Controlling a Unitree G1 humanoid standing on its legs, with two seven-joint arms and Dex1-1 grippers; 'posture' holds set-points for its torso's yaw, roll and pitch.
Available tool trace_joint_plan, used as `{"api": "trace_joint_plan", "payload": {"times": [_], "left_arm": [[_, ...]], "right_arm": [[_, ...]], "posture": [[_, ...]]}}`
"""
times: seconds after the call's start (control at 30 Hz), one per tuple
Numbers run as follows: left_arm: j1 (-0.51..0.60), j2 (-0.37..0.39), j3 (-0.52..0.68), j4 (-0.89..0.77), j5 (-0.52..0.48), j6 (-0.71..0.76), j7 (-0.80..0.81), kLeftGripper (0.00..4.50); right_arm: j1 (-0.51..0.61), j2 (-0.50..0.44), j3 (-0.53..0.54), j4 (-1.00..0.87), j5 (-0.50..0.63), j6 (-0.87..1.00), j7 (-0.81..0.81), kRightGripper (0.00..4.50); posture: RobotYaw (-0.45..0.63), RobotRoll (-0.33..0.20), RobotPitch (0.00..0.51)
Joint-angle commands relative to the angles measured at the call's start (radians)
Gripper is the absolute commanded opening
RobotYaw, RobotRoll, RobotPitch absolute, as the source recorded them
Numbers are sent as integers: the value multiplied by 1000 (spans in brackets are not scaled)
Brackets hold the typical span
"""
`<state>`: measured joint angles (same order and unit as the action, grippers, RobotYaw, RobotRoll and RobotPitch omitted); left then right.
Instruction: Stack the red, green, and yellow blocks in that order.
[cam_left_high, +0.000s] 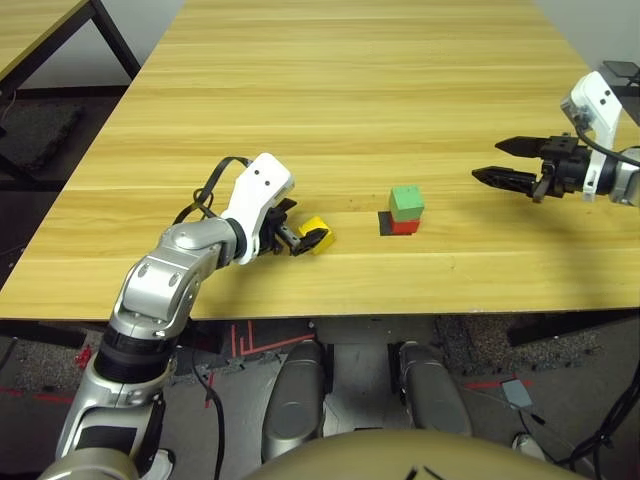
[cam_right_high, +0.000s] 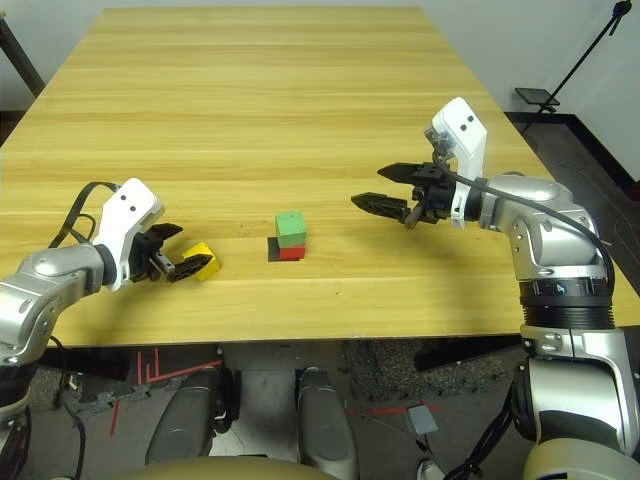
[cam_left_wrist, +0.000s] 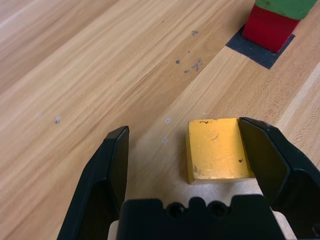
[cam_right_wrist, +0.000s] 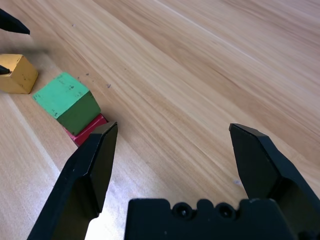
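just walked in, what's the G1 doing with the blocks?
Stacking. The green block already sits on the red block, over a black patch. The left end effector is open around the yellow block, one finger touching it, block on the table. The right end effector hangs open, beside the stack.

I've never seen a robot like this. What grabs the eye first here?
Probably the little tower mid-table: a green block sitting on a red block. To its left, the left gripper is open around a yellow block on the table, while the right gripper hovers open to the tower's right.
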<state>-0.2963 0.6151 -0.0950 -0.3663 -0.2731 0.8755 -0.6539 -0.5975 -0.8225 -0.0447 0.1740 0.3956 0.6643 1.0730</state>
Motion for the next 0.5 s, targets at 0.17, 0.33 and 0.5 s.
{"api": "trace_joint_plan", "payload": {"times": [0.17, 0.33, 0.5], "left_arm": [[-28, -11, -1, 20, -16, 21, 10, 4438], [-53, -33, 24, -39, -62, 108, 35, 4438], [-53, -51, 50, -105, -108, 181, 64, 4438]], "right_arm": [[30, -20, -12, -35, 4, 27, -9, 4500], [30, -16, -11, -37, 5, 31, -13, 4500], [26, -11, -6, -33, 4, 31, -13, 4500]], "posture": [[118, -82, 113], [121, -81, 113], [131, -80, 113]]}}
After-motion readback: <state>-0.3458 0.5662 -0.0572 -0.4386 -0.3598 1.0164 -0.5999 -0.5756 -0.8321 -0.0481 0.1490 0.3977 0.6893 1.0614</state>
